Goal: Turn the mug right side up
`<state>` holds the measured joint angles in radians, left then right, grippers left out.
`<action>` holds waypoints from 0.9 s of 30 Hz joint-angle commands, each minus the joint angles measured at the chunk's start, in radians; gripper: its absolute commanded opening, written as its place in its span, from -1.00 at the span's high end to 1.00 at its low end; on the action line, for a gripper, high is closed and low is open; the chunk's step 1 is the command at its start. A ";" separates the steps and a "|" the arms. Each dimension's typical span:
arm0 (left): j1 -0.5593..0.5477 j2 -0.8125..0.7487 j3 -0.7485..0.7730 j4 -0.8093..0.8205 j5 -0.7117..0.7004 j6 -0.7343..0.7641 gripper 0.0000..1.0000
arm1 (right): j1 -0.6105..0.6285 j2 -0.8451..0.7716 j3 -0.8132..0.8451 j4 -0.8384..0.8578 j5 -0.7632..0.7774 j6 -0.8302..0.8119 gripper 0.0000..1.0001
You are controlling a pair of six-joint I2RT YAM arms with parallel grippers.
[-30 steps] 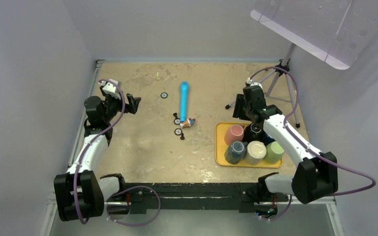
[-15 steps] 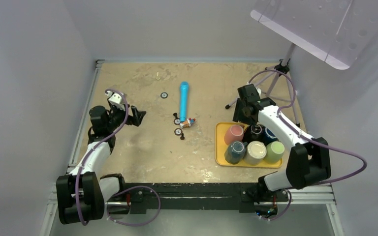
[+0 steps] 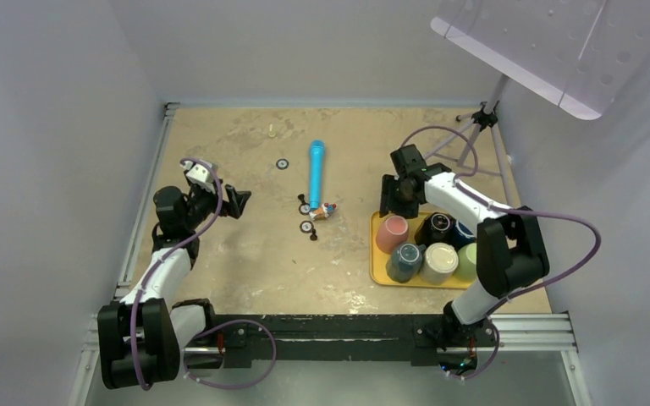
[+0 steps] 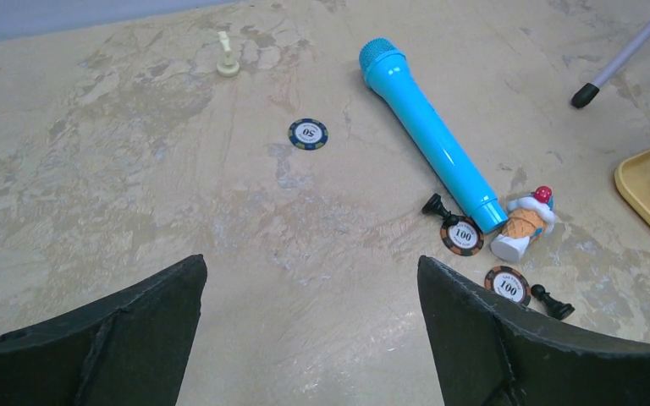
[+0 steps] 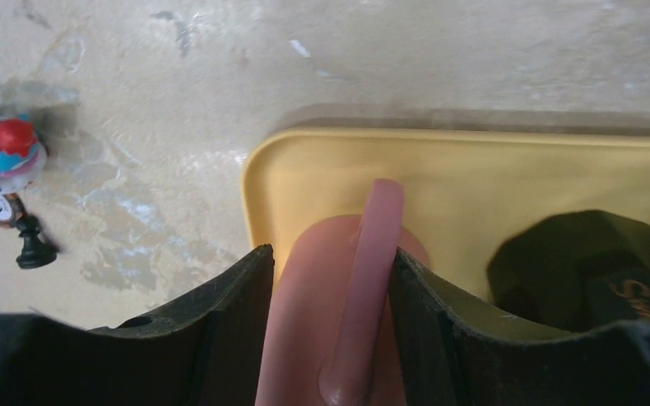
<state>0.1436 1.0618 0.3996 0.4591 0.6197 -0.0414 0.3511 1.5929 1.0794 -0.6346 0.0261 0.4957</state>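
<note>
The pink mug (image 3: 392, 233) sits at the far left corner of the yellow tray (image 3: 378, 272), on the right side of the table (image 3: 245, 254), and the right gripper (image 3: 392, 211) reaches down onto it from the far side. In the right wrist view its two fingers (image 5: 220, 338) sit on either side of the mug's handle, which runs up between them, but the fingers are still part open and not yet closed in a firm hold. From above, only a flat pink face of the mug shows and no hollow, so I judge it is not yet right side up, though its exact tilt is hard to read there. The left gripper (image 3: 241, 201) hovers over bare table on the left, well apart from the tray, with its fingers spread wide and nothing between them. It faces the blue microphone (image 4: 427, 139) and the scattered poker chips (image 4: 308, 134). The other mugs (image 3: 438, 260) stand crowded just beside the pink one in the tray. As for progress, the grasp is not yet made, which is the first part. What is left is to close the fingers on the handle, lift the mug free of its neighbours, rotate it until the opening faces up, set it down and let go. The tight packing in the tray leaves little room for that turn.
</note>
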 commanded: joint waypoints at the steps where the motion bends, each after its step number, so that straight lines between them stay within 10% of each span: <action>1: 0.006 -0.016 -0.007 0.062 0.013 0.007 -0.95 | 0.048 0.041 0.066 0.012 -0.083 -0.057 -0.09; 18: 0.007 0.007 -0.007 0.076 -0.002 0.014 -0.93 | 0.087 0.191 0.251 -0.329 0.051 -0.171 -0.08; 27: 0.007 0.006 -0.002 0.068 -0.042 0.019 -0.89 | 0.086 0.244 0.248 -0.242 -0.070 -0.200 1.00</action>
<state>0.1436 1.0676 0.3943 0.4858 0.5884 -0.0406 0.4374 1.8278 1.3209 -0.8726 0.0315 0.3248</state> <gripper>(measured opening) 0.950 0.128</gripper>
